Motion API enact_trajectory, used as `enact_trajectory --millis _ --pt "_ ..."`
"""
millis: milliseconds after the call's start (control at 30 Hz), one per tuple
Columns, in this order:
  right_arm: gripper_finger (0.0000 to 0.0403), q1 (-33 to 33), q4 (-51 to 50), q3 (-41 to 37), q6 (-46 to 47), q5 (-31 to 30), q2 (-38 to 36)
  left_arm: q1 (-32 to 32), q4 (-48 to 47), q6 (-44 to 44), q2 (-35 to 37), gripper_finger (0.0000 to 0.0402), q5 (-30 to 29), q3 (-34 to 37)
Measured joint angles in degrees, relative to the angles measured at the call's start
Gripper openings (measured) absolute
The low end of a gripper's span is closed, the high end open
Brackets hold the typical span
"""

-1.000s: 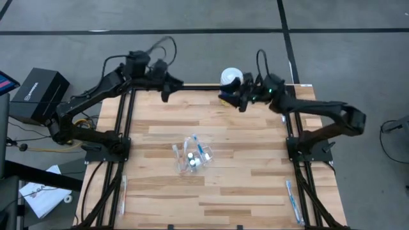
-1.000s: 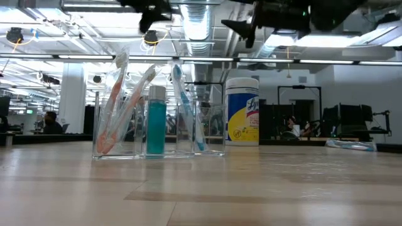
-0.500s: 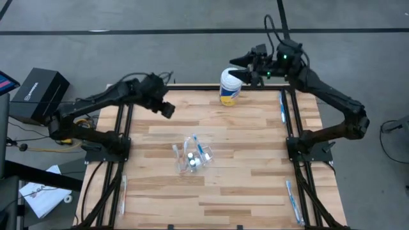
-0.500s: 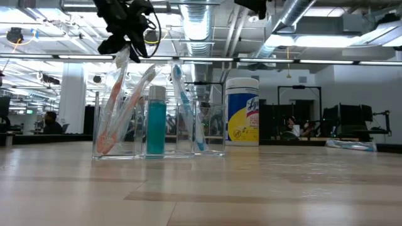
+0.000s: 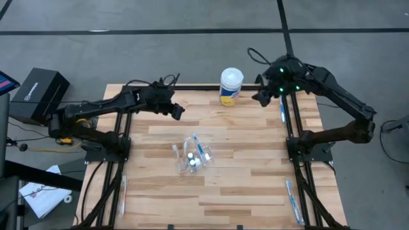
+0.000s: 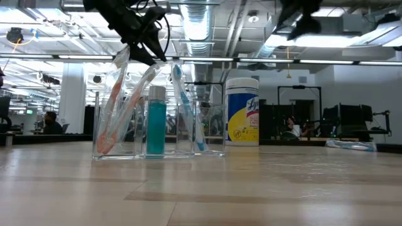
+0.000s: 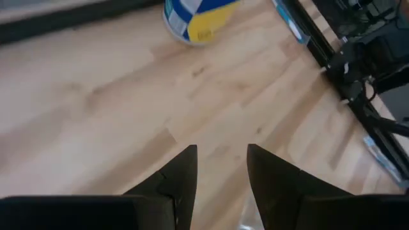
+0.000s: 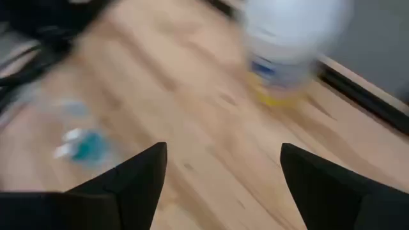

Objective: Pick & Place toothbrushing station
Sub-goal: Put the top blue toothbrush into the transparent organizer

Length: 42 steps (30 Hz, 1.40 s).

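**Both arms raised over the back of the worktop**

We see the clear holder [image 5: 192,155] with toothbrushes mid-worktop [image 5: 243,185]. Our left end effector [image 5: 177,112] hangs above the boards behind it, fingers partly apart, holding nothing. The right end effector [image 5: 261,97] hovers beside the wipes tub [image 5: 231,87] at the back edge, spread wide and empty

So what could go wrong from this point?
1. The left end effector is above the table just behind the clear organiser; coming down carelessly, it could hit the upright toothbrushes and tip it.
2. The right end effector, open, hangs beside the wipes canister and could knock it over.
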State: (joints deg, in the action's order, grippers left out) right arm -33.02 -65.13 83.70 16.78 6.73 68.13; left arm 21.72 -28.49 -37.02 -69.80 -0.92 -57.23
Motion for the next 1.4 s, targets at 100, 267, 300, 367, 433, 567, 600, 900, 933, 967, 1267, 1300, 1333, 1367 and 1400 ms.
enact_trajectory --millis 100,267,300,367,433,567,600,900,933,967,1267,1300,1333,1367,1400 --pt "0.0295 0.65 -3.17 -3.42 7.32 -8.42 -2.27 2.41 1.04 4.07 0.0 0.0131 1.27 0.0" --pt "0.0295 -2.37 -3.28 -13.06 18.44 -13.78 -3.3 5.9 4.46 9.41 0.0 0.0131 3.43 0.0" --pt "0.0295 -3.51 -3.55 -14.92 20.44 -14.26 -3.11 6.51 4.99 10.43 0.0 0.0131 4.34 0.0" --pt "0.0295 -5.92 -3.53 -18.96 23.34 -14.59 -1.96 7.87 5.6 12.56 0.0 0.0131 6.39 0.0" --pt "0.0295 -8.15 -2.52 -22.21 25.53 -14.57 -0.17 8.98 5.9 14.32 0.0 0.0131 8.12 0.0" --pt "0.0295 -12.08 1.94 -24.97 26.1 -14.27 3.64 11.12 6.33 16.57 0.0 0.0131 11.16 0.0" --pt "0.0295 -13.04 2.77 -25.0 25.63 -14.31 4.71 11.61 6.58 17.13 0.0 0.0131 12.09 0.0" --pt "0.0295 -21.26 8.16 -24.96 19.85 -12.95 14.19 13.5 6.93 17.74 0.0 0.0131 17.12 -0.02" --pt "0.0295 -22.13 8.26 -24.96 18.95 -12.93 15.04 13.62 6.97 17.77 0.0 0.0131 17.79 -0.02" --pt "0.0294 -22.96 8.56 -24.96 18.14 -12.93 15.95 13.69 6.98 17.75 0.0 0.0131 17.97 -0.02" --pt "0.027 -25.29 9.57 -24.69 16.67 -10.98 20.25 13.68 7.0 17.56 0.0 0.0131 18.27 -0.02" --pt "0.0269 -24.95 9.91 -24.69 16.67 -9.2 19.91 13.68 7.0 17.56 0.0 0.0131 18.27 -0.02" --pt "0.0268 -24.19 10.67 -24.69 16.94 -8.02 19.28 13.68 7.0 17.55 0.0 0.0131 18.26 -0.02" --pt "0.0266 -23.33 11.7 -24.69 17.67 -7.54 18.63 13.68 7.04 17.56 0.0 0.0131 18.25 -0.02" --pt "0.0266 -22.47 12.74 -24.67 18.61 -7.41 18.04 13.68 7.12 17.56 0.0 0.0131 18.26 -0.02"
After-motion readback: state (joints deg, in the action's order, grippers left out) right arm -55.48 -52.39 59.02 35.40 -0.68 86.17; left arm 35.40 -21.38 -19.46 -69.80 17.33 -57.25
